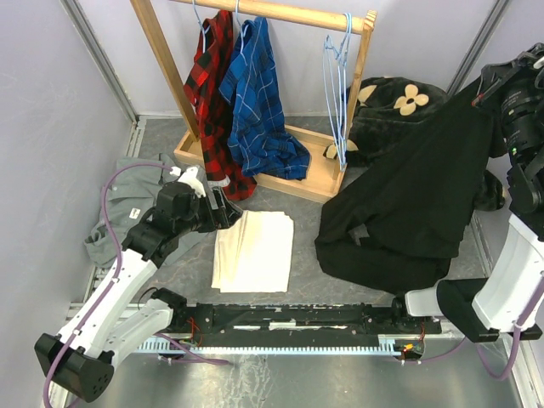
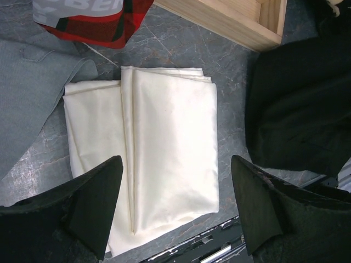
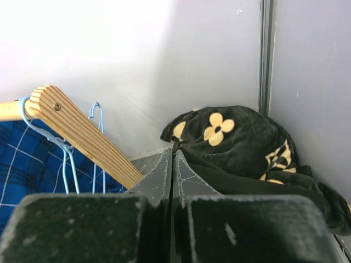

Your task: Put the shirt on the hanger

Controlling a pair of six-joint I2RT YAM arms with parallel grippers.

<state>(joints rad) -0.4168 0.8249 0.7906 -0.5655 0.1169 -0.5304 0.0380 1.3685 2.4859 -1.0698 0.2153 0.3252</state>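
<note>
The black shirt [image 1: 408,195] hangs stretched from the table up to my right gripper [image 1: 483,89], which is shut on an upper edge of it. In the right wrist view the shut gripper [image 3: 174,150] has the shirt's dark fabric [image 3: 247,183] draping away to the right. Light-blue wire hangers [image 1: 340,85] hang empty on the right end of the rack, left of the raised shirt; they show as thin blue wires [image 3: 66,164] in the right wrist view. My left gripper [image 1: 223,211] stands open over a folded cream cloth, with nothing between its fingers [image 2: 175,164]. The shirt's lower edge [image 2: 307,98] lies to its right.
A wooden rack [image 1: 280,13] at the back holds a red plaid shirt [image 1: 212,93] and a blue plaid shirt [image 1: 255,93]. A grey shirt [image 1: 127,204] lies at the left, a folded cream cloth [image 1: 255,251] in the middle, and a flowered black blanket [image 1: 399,98] behind the shirt.
</note>
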